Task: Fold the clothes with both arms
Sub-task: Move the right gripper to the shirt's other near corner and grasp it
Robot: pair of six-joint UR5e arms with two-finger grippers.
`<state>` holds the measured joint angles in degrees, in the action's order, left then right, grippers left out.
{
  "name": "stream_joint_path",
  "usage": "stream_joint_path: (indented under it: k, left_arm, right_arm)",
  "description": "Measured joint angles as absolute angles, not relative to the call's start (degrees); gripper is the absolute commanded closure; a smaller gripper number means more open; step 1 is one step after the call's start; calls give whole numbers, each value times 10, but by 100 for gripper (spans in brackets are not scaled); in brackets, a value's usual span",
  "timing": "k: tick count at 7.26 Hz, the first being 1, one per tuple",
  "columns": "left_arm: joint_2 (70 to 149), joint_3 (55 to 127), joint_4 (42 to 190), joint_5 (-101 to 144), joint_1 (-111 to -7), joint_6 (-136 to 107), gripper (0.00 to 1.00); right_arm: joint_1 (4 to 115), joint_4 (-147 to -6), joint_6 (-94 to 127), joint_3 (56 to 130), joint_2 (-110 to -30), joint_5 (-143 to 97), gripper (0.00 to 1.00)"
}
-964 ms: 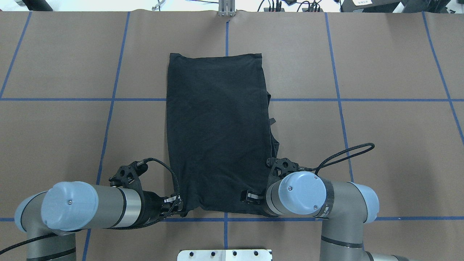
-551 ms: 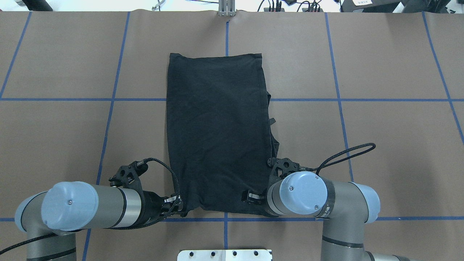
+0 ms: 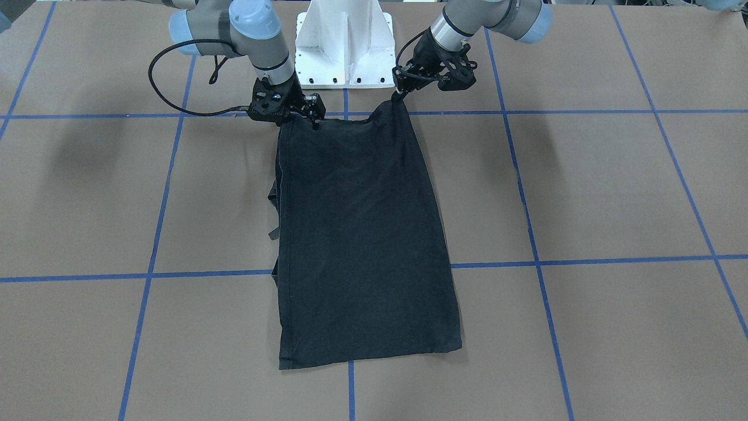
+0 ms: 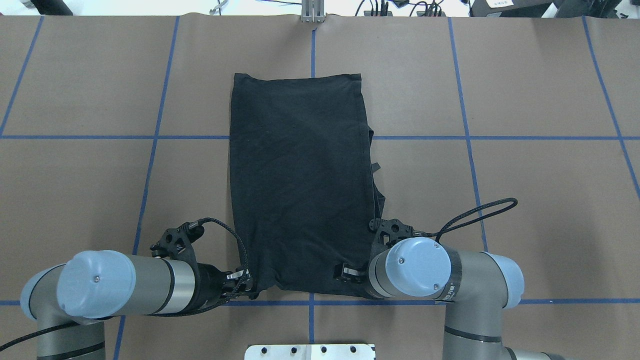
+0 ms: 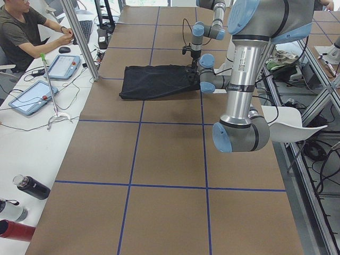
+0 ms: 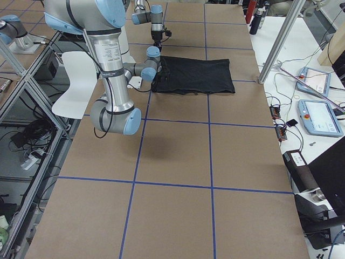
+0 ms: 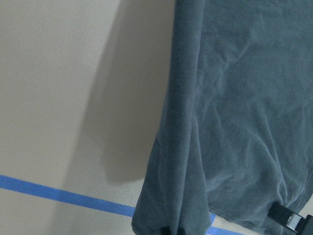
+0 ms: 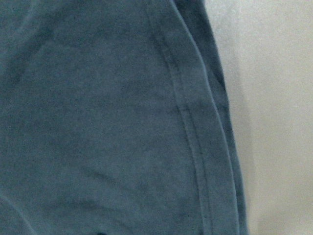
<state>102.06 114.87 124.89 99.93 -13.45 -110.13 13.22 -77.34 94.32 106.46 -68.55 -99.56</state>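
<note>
Where one tool grips: one T-shirt (image 4: pixel 300 180)

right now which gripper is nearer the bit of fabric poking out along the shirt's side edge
Right. The right gripper is open at the T-shirt corner just below that protruding fabric; the left gripper is across the shirt.

Big table (image 4: pixel 550 200) covered in brown paper, with blue tape lines (image 4: pixel 465 125) marking it into a grid. Along one side there's a white bench (image 5: pixel 32 133) with two tablet-type pendants (image 5: pixel 29 98), a keyboard and mouse, plus a couple of bottles (image 5: pixel 29 187) near the corner. A person (image 5: pixel 24 32) sits at it. Aluminium frame posts (image 6: pixel 280 40) stand at the table edge. A white chair (image 6: pixel 75 81), I think, sits by the other side, cables (image 6: pixel 32 140) on the floor.
</note>
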Motion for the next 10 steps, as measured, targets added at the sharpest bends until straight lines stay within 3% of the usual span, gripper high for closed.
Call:
stream_joint_path:
  k: [5, 6, 7, 10]
  left_arm:
    - [1020, 1149, 1249, 999, -134, -1101, 100]
    - [1020, 1149, 1249, 999, -134, -1101, 100]
    - [1020, 1150, 1249, 999, -134, -1101, 100]
    - [1020, 1153, 1249, 999, -135, -1101, 100]
  right_arm:
    - [131, -773, 944, 1067, -685, -994, 81]
    - [131, -773, 944, 1068, -685, -996, 91]
    - [132, -773, 944, 1069, -684, -998, 100]
    - [137, -771, 945, 1076, -684, -1001, 100]
